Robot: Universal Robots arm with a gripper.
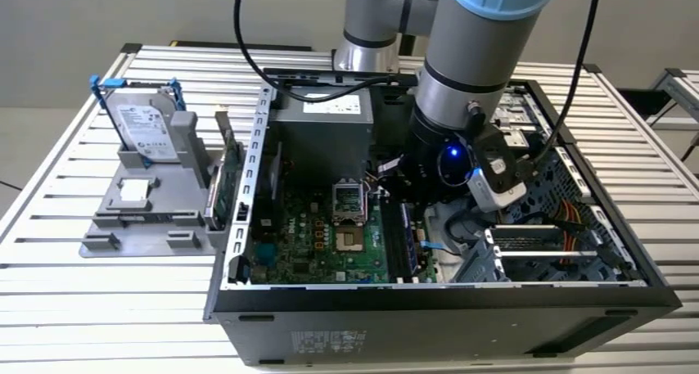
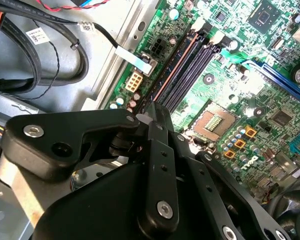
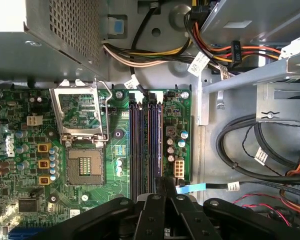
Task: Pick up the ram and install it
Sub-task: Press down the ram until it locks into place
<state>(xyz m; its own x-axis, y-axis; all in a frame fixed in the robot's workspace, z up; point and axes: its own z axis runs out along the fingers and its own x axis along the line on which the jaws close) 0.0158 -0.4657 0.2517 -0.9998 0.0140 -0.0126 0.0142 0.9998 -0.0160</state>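
One silver hard drive with blue rails is seen upright in a grey plastic holder at the exterior view's left, with a green expansion card standing just beside it. Further right, an open black computer case is occupied by a green motherboard. The long, thin dark blue ram stick is set on edge along the memory slots. It is pinched by the black gripper, clenched on it in both wrist views. The grey and blue robot arm is lowered into the case.
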